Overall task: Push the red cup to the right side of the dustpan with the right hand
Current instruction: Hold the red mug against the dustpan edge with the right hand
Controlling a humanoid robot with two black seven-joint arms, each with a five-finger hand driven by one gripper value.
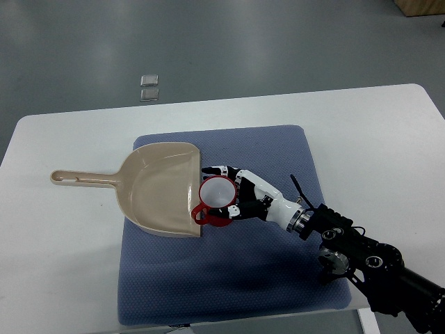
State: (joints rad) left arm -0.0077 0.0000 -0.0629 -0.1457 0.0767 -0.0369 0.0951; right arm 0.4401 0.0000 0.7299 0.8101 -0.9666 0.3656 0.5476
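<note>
Right hand [240, 196] at mat [278, 278] centre, fingers spread loosely against red cup [217, 195] (no grip), cup touching dustpan [160, 188] right edge.

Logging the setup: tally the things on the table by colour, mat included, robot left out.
Red: 1, the red cup, against the dustpan's open edge, with the right hand at it.
Beige: 1, the dustpan, handle pointing to the picture's left.
Blue: 1, the mat under both.
Total: 3
</note>
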